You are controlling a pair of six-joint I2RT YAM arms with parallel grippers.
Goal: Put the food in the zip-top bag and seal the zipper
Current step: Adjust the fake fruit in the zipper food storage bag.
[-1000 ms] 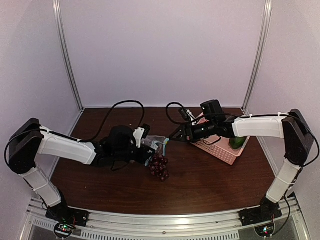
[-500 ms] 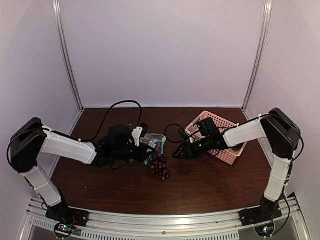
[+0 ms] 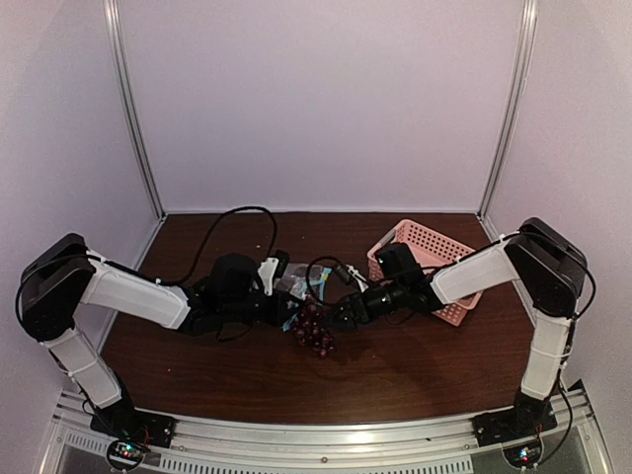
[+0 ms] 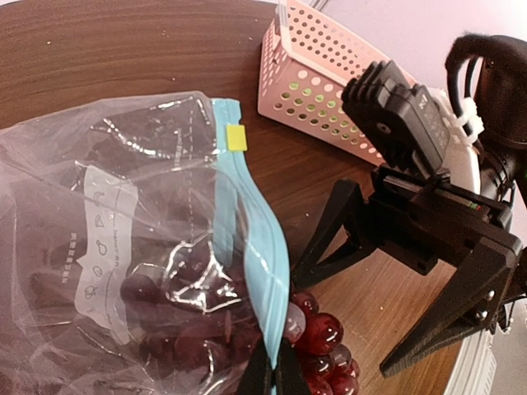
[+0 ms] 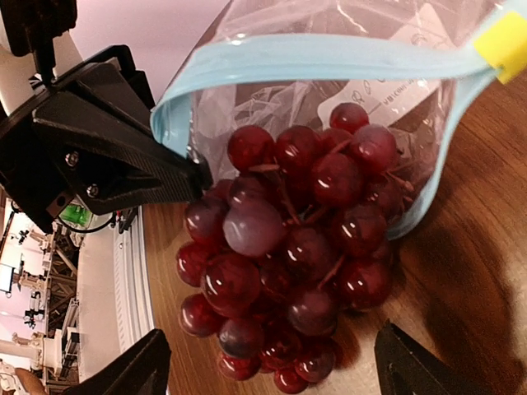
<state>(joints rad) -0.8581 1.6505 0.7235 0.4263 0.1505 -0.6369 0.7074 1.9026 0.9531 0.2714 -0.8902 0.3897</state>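
Sitting half inside the zip-top bag (image 4: 123, 230): grapes (image 5: 288, 247). Your left gripper (image 4: 276, 366) is clenched on the zipper (image 4: 255, 230); your right gripper (image 4: 350, 317) gapes wide around the grapes, holding nothing.

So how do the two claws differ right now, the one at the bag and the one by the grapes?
The left gripper is shut, pinching the zip-top bag by its teal zipper; the right gripper is open and holds nothing. The left one sits at the bag's mouth edge; the right one faces the grapes lying at that mouth, fingers spread. Both are black, two-fingered and low over the table.
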